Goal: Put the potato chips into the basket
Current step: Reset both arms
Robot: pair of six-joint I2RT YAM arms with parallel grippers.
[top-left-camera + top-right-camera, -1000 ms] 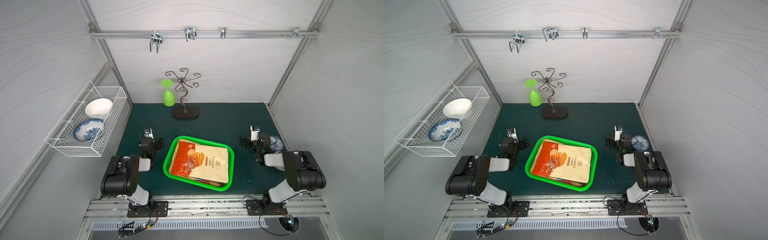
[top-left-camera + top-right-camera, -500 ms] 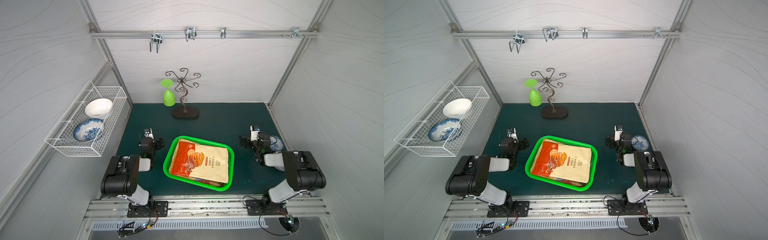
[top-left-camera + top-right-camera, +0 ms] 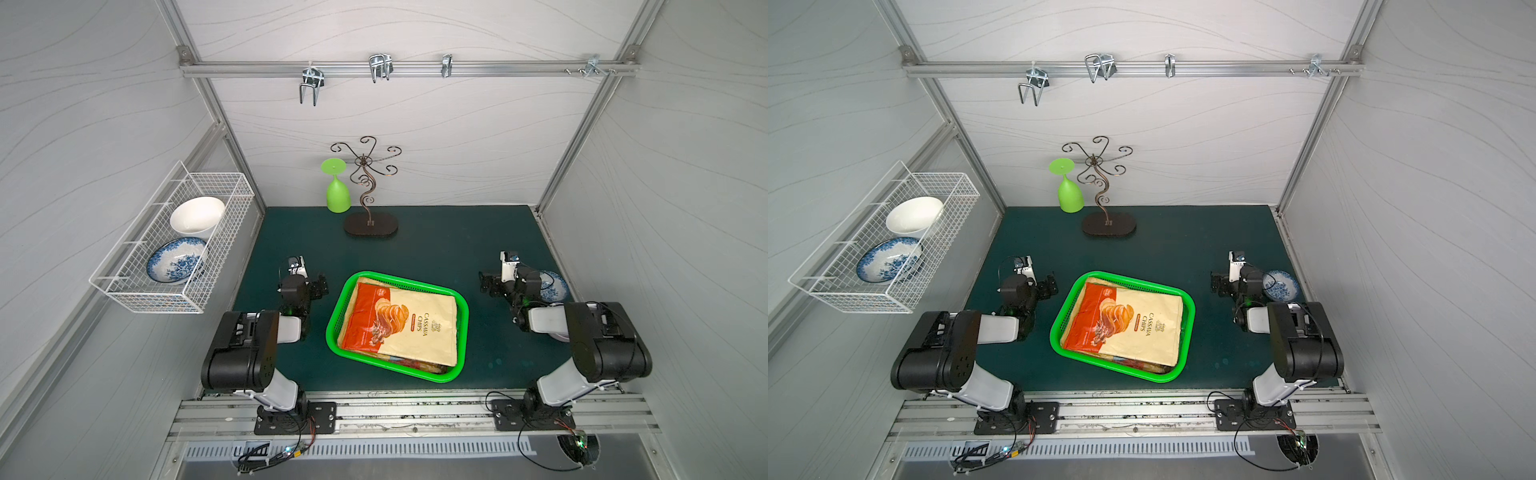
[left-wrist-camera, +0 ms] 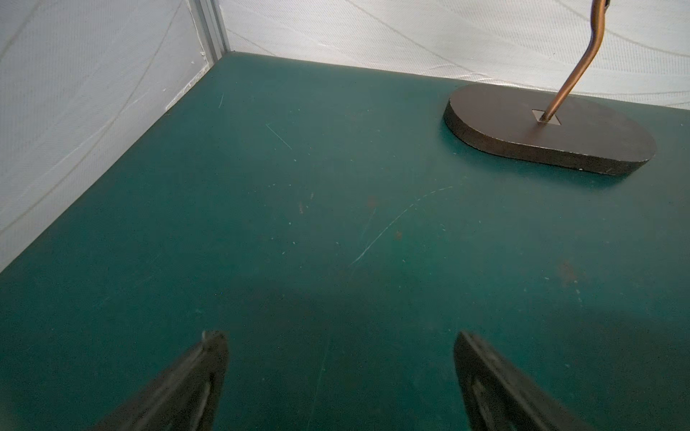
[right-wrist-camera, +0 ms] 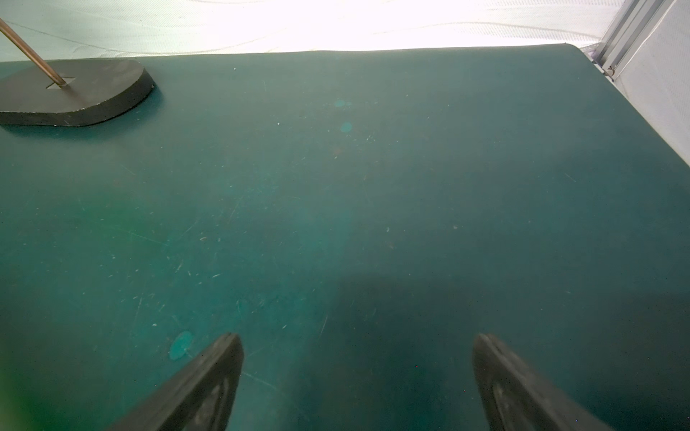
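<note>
We flank the basket (image 3: pixel 331 330) of potato chips (image 3: pixel 415 328) (long axis arm to arm) with left gripper (image 3: pixel 320 286) and right gripper (image 3: pixel 487 286) gaping, empty.

I am looking at a bright green basket (image 3: pixel 332 328) with perforated walls. The top chip bag (image 3: pixel 419 332) is showing orange and cream, the mat (image 3: pixel 436 249) dark teal, the goblet (image 3: pixel 337 197) lime green, the bowl (image 3: pixel 197 216) plain white, and the dish (image 3: pixel 176 262) blue flowers on white.
</note>
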